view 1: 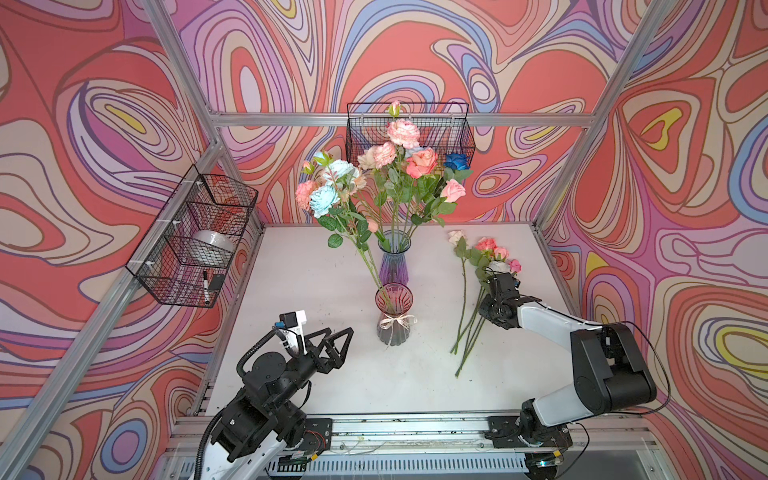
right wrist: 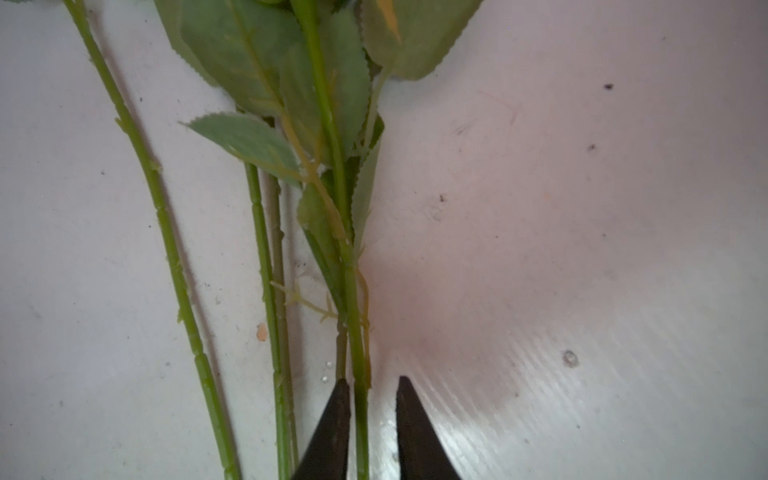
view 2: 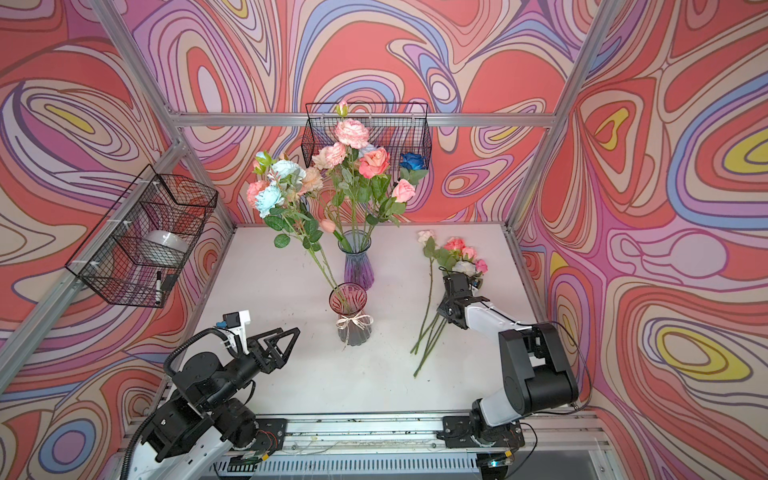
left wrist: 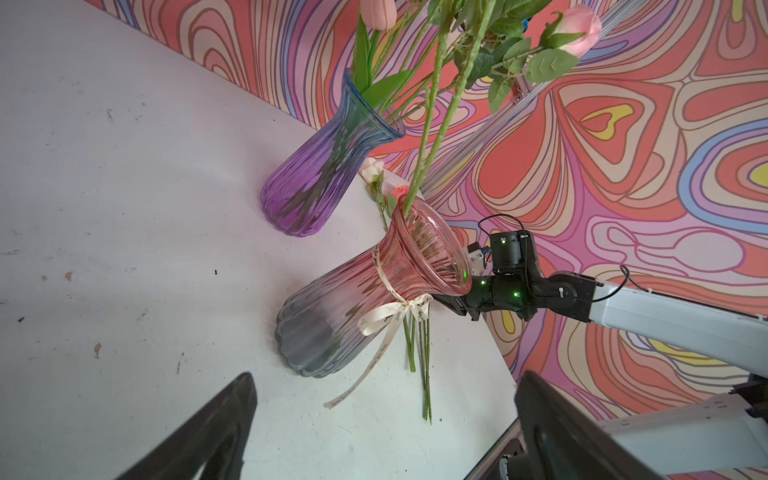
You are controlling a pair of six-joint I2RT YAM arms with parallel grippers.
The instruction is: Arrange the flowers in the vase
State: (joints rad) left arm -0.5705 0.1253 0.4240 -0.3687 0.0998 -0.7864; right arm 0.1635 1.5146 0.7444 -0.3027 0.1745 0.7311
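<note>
We see a black wire basket (view 1: 174,286) hung at the left of a top view, holding a white round object (view 1: 214,243) and a black marker (view 1: 205,287), a second wire basket (view 1: 451,135) on the aluminium rail (view 1: 282,119) at upper centre, a white tabletop (view 1: 291,324) below, and swirl-patterned walls (view 1: 104,124) all around.

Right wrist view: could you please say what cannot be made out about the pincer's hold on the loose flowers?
- Right pincer: hold on the green stem unclear; the frame edge cuts the fingers off.
- Blooms of the loose pink and cream flowers: beyond that view's edge.
- Both top views: black wrist hides the fingertips.
</note>
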